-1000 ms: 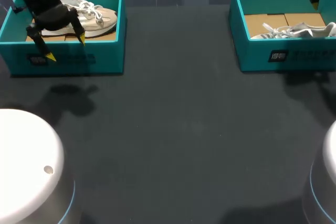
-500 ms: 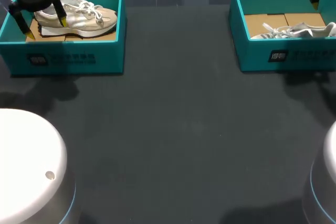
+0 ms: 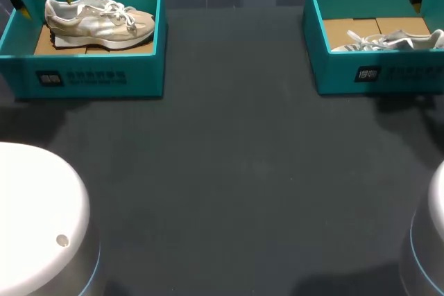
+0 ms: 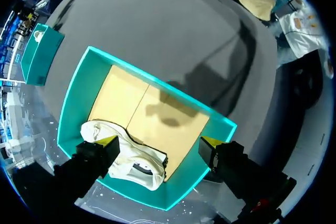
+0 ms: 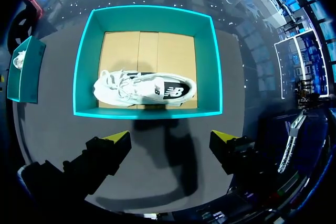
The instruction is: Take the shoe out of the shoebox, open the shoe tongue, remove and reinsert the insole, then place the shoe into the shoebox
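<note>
Sneaker is lying in the teal shoebox at ten o'clock; left gripper is hovering open-fingered above its heel, right gripper hanging open at two o'clock. Moving on up and away from the shoe looks wisest.

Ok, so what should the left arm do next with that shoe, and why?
Probably draw the left gripper back away from the shoe: it hangs open and empty above the left shoebox, and the shoe lies inside.

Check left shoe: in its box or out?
In. Shoe rests inside the left shoebox, teal walls all around it.
</note>
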Controlling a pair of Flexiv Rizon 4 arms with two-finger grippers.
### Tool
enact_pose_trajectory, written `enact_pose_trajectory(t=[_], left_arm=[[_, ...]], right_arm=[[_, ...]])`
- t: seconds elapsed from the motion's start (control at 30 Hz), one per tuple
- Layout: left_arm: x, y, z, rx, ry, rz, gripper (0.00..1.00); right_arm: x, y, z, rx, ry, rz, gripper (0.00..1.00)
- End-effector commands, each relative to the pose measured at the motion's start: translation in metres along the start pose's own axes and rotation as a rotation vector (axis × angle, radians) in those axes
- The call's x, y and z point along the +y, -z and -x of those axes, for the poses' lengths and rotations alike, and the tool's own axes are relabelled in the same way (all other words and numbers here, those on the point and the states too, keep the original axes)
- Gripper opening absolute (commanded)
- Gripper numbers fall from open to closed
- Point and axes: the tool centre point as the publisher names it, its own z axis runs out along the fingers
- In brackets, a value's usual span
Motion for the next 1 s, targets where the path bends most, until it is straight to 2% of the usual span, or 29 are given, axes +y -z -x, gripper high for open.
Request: enact_pose_trajectory(t=[0.03, 0.27, 0.4, 0.77, 0.83, 1.0], left_arm=[[0.045, 0.001, 0.006, 0.018, -0.041, -0.039, 1.0], [0.099, -0.002, 0.004, 0.042, -0.133, 0.002, 1.0], [0.128, -0.003, 0.003, 0.013, -0.236, -0.043, 1.0], [0.128, -0.003, 0.003, 0.013, -0.236, -0.043, 1.0], [0.131, -0.01, 0.007, -0.004, -0.286, -0.077, 1.0], [0.143, -0.03, 0.016, 0.0, -0.342, -0.072, 1.0]], right_arm=[[0.0, 0.0, 0.0, 0.0, 0.0, 0.0, 1.0], [0.0, 0.0, 0.0, 0.0, 0.0, 0.0, 1.0], [0.0, 0.0, 0.0, 0.0, 0.0, 0.0, 1.0], [0.0, 0.0, 0.0, 0.0, 0.0, 0.0, 1.0], [0.0, 0.0, 0.0, 0.0, 0.0, 0.0, 1.0], [0.0, 0.0, 0.0, 0.0, 0.0, 0.0, 1.0]])
